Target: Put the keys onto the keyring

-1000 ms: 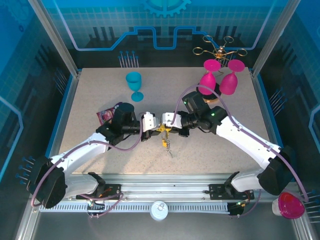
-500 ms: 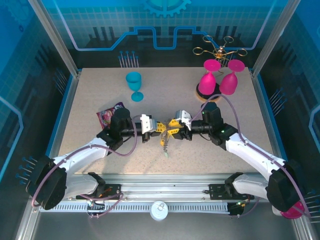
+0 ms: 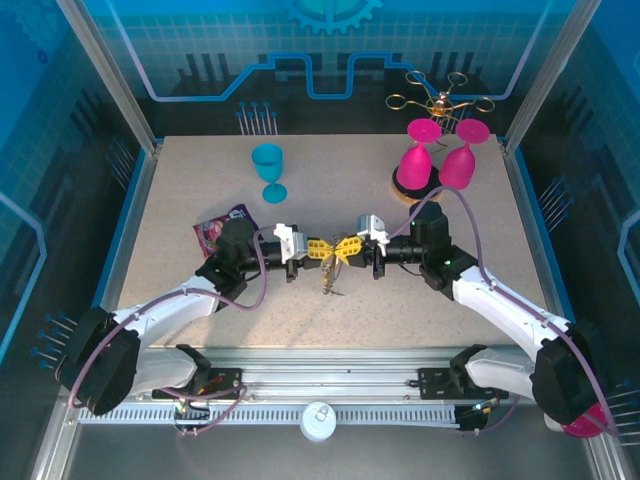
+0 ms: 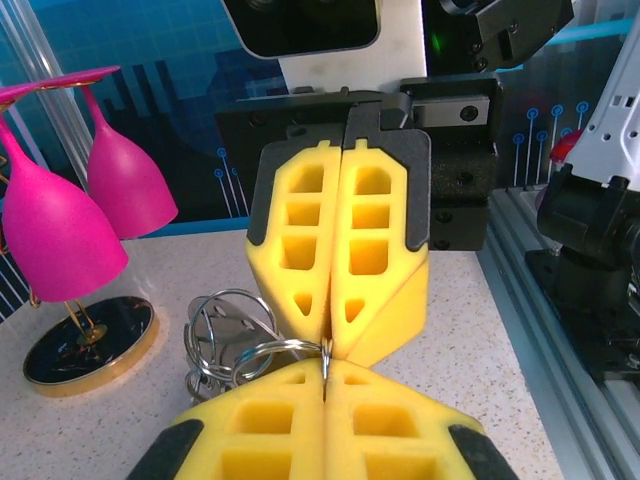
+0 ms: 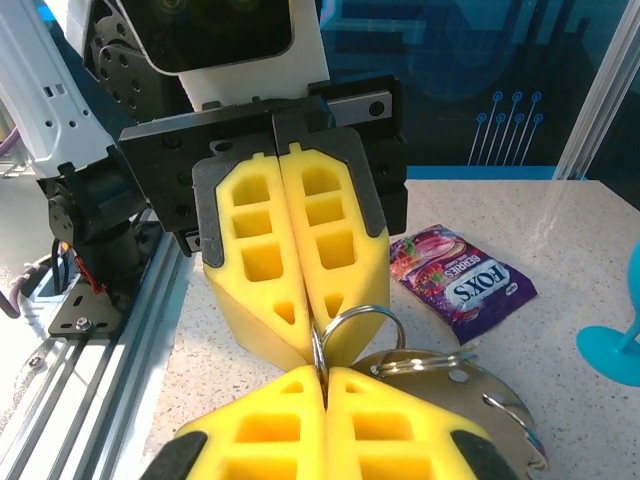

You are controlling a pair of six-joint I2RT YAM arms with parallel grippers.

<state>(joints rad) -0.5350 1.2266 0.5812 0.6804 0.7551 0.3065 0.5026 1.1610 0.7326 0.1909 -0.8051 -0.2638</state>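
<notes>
While left end effector [image 3: 324, 252] and right end effector [image 3: 346, 250] clamp keyring [image 4: 226, 328] | top: keys [image 3: 331, 285] seemingly dangle | right wrist: wrapper [image 5: 462, 285]

A speckled beige surface [image 3: 330, 190] carries an upright teal plastic goblet [image 3: 268, 165] far left, a crinkled purple snack wrapper [image 3: 212, 231] nearer the left edge, and a gold wire glass rack [image 3: 438, 101] on a dark round base far right.
</notes>
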